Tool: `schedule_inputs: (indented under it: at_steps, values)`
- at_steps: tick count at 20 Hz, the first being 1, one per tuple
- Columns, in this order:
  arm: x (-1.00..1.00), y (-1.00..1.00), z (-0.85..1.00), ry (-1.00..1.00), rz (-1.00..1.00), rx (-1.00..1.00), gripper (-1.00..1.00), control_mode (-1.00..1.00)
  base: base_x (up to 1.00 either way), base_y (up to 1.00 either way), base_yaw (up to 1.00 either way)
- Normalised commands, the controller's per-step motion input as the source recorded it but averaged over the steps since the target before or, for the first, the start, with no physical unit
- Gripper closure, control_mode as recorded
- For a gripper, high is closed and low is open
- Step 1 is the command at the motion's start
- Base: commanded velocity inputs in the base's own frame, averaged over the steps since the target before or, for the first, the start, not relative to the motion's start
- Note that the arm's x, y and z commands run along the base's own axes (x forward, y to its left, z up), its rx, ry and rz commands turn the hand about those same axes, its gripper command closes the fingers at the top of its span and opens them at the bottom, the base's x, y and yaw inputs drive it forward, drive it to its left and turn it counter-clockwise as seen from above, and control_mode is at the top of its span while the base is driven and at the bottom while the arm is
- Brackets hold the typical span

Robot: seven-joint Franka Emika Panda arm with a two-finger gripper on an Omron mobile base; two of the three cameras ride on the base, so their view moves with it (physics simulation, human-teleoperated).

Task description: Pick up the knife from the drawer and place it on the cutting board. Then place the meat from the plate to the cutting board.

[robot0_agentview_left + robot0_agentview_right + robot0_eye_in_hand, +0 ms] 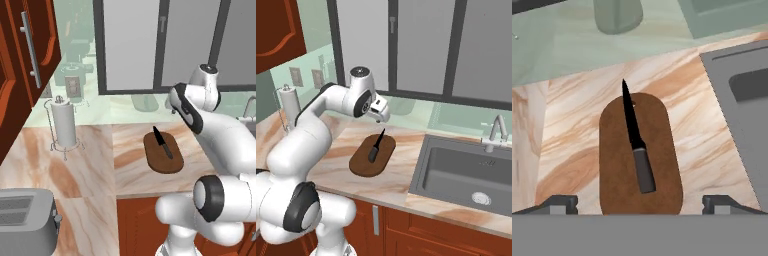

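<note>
My tool [640,202] has its fingers [559,204] spread wide and nothing between them; it hangs in the air above the cutting board [614,165], looking down on it. In the right base view I see the tool [381,114] just over the board's far end, clear of it, not touching

The knife [637,145] lies flat on the board, roughly along its length, a bit off the board's centre toward the sink side. Handle rests over the board's middle, blade runs to the far end and the tip pokes past the board's far rim onto the tabletop [577,135]. Same picture from the left base view: knife [162,143] on board [161,156], point toward the window wall

Board sits on the marble tabletop, well apart from its front edge. Sink [471,175] is beside the board on one side, with a strip of tabletop between them; faucet [496,131] stands at the sink's far rim. On the board's other side, well apart, a paper towel holder [64,124] stands upright near the back wall. Further from the board on that same side, a toaster [25,220] sits at the front of the tabletop. Below the board's front edge I see red-brown cabinet fronts [421,232]; I can't tell which is the drawer
</note>
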Motion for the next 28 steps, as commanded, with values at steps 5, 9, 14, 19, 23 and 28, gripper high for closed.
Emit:
schedule_inputs:
  at_steps: [5, 9, 14, 19, 23, 28]
  values:
    - [-0.02, 0.00, 0.01, -0.09, -0.01, 0.00, -1.00, -1.00, 0.00, 0.00, 0.00]
    - [-0.10, -0.01, 0.00, 0.00, 0.00, 0.00, -1.00, 1.00, -0.07, -0.04, 0.00]
    - [0.00, 0.00, 0.00, 0.00, 0.00, 0.00, -1.00, 1.00, -0.26, -0.68, -0.01]
    - [0.00, 0.00, 0.00, 0.00, 0.00, 0.00, -1.00, 1.00, 0.04, -1.00, -0.07]
    - [0.00, 0.00, 0.00, 0.00, 0.00, 0.00, -1.00, 1.00, 0.27, -1.00, -0.10]
    - [0.00, 0.00, 0.00, 0.00, 0.00, 0.00, -1.00, 1.00, 0.25, -1.00, -0.10]
